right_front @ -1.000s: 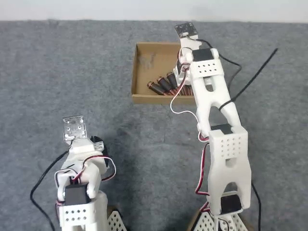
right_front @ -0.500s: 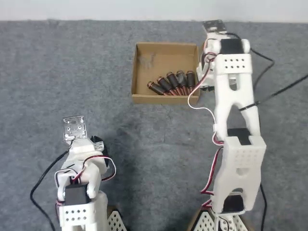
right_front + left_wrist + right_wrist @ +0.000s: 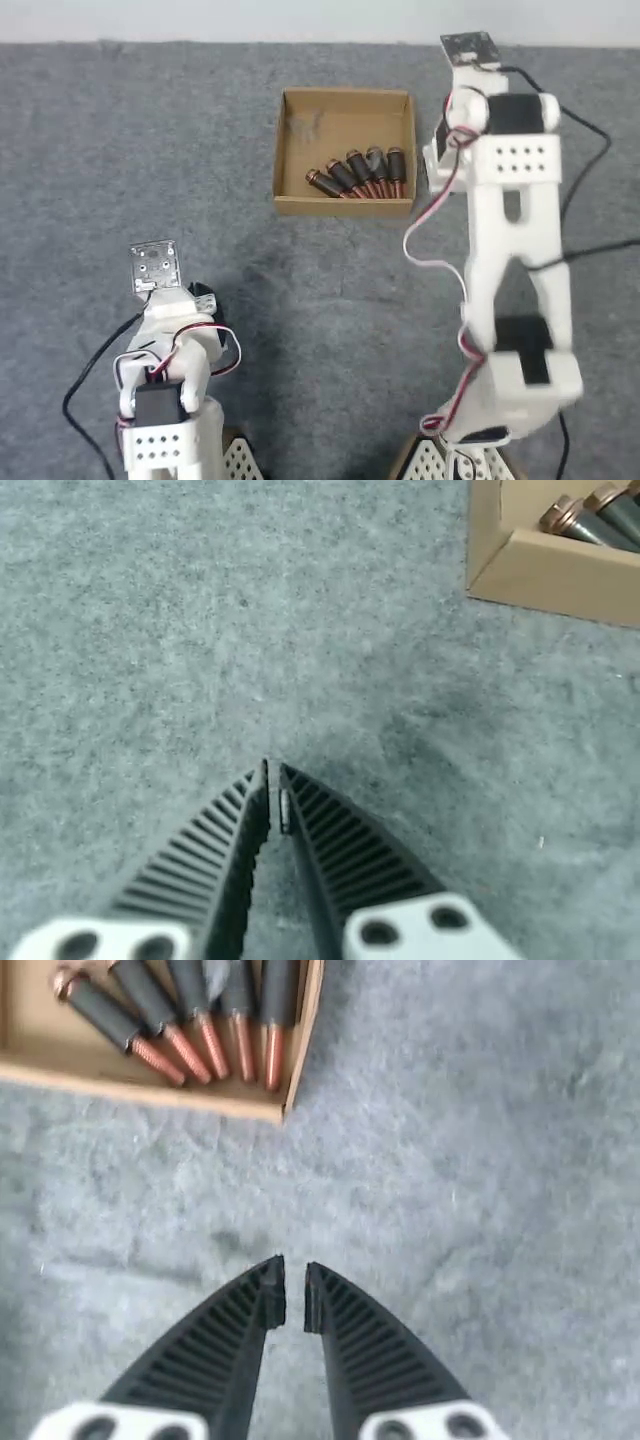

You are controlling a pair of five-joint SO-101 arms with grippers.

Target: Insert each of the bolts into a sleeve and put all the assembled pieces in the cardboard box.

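In the high view the box (image 3: pixel 340 120) is sitting open-topped on the carpet (image 3: pixel 150 150), with five pieces (image 3: pixel 360 175) lying side by side along its near wall, each a dark grey sleeve with a copper end poking out. The right arm (image 3: pixel 510 230) is stretching alongside the box and the left arm (image 3: pixel 170 350) is sitting folded, well apart from it. A pale strip (image 3: pixel 200 20) is running beyond the carpet's far edge. In the left wrist view the left gripper (image 3: pixel 273 772) is hanging over bare carpet with its fingers (image 3: pixel 230 830) pressed almost together, pinching nothing. A box corner (image 3: pixel 540 570) holding piece ends (image 3: pixel 585 515) is lying well ahead of the tips. In the right wrist view the right gripper (image 3: pixel 294 1272) is keeping only a thin slit between its fingers (image 3: pixel 225 1330) and gripping nothing. The box (image 3: pixel 150 1095) is lying ahead of the tips, the pieces (image 3: pixel 190 1010) pointing their copper ends toward them.
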